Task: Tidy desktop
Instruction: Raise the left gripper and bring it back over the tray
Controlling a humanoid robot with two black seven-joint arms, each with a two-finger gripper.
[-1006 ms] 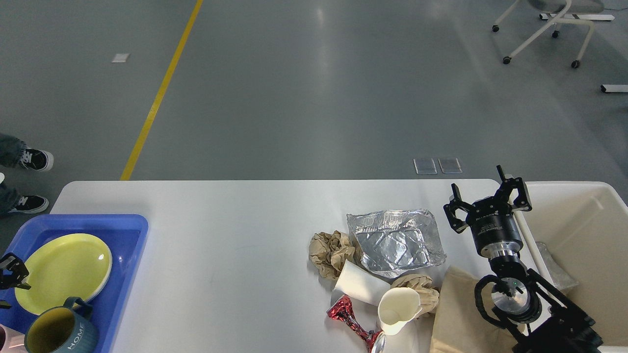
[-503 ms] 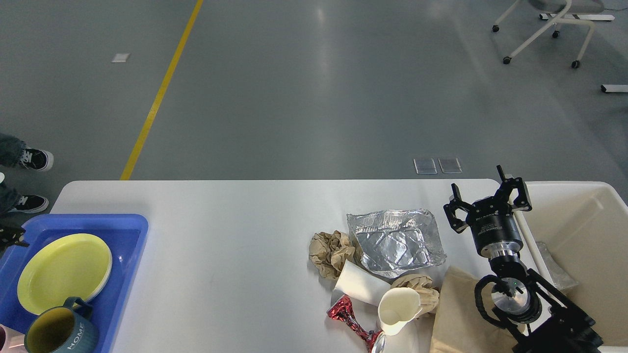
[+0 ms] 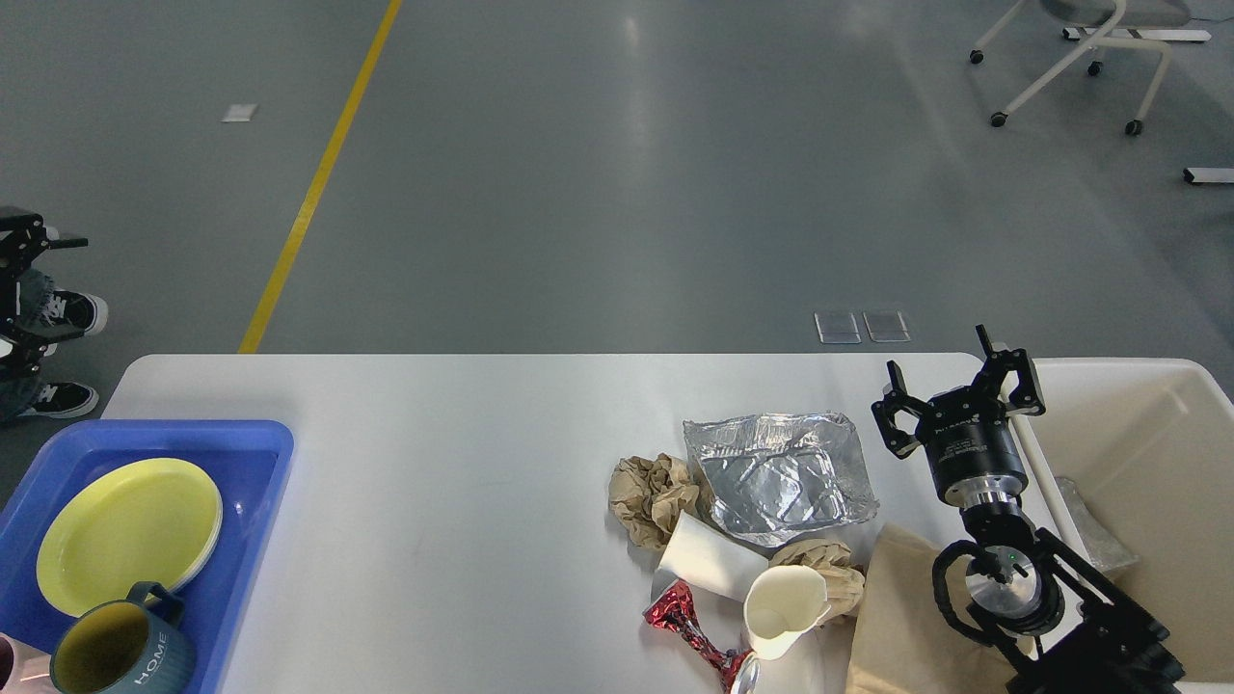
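Our desktop (image 3: 463, 453) is the big pale table that fills the lower part of what we see, and we place everything else from it. On its right edge sits the bin (image 3: 1147, 424), close by so trash only has a short trip. On its left end sits the blue tray (image 3: 260, 453), which holds the yellow plate (image 3: 125, 530) and the mug (image 3: 116, 646), so dishes stay apart from trash.

The trash lies in one heap on the right part of the desktop, near the bin: a brown bag (image 3: 897, 617), a foil tray (image 3: 781, 472), crumpled paper (image 3: 651, 487), two paper cups (image 3: 786, 602) and a red wrapper (image 3: 689, 622). We think these go in the bin next.

Our right gripper (image 3: 959, 390) hangs over the desktop's right edge, between the foil tray and the bin, fingers spread wide and holding nothing. Our left gripper (image 3: 24, 280) is up past the desktop's left end. Its fingers stand wide open.
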